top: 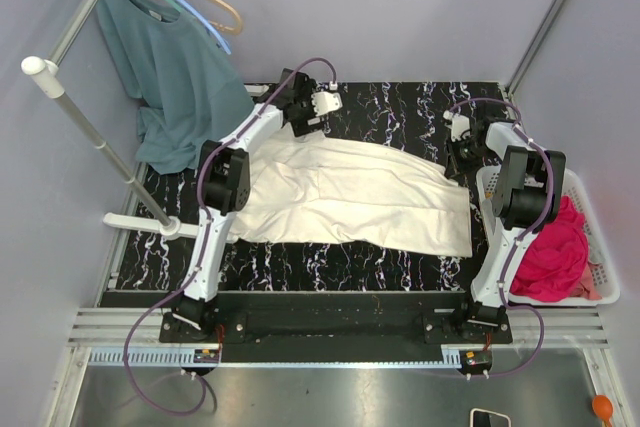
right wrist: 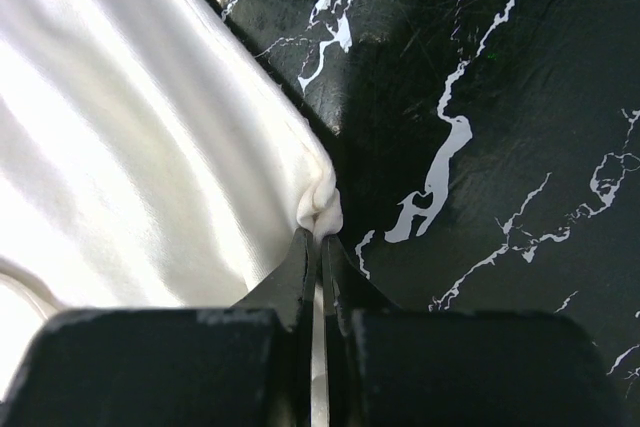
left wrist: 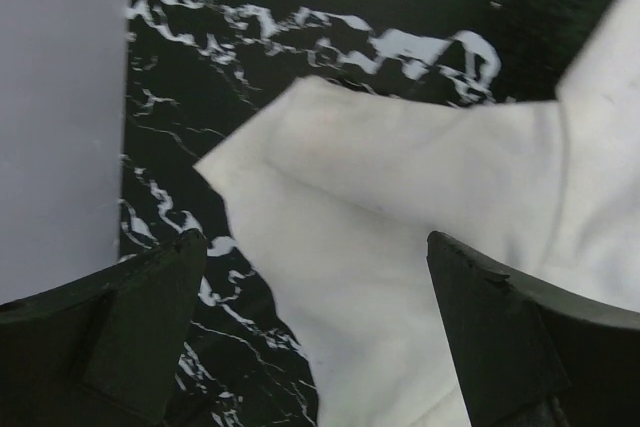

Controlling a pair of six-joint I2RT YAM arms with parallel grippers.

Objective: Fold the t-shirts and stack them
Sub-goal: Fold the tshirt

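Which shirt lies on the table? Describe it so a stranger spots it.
Find the black marbled table. The cream t-shirt is spread across its middle. It alone is pale and flat: the teal shirt hangs on the rack at left, the pink t-shirt is heaped in the white basket at right.

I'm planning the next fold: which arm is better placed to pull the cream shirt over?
Right. The right arm has jaws shut on the cream t-shirt, pinching its edge; the left arm has jaws open over another corner, gripping nothing.
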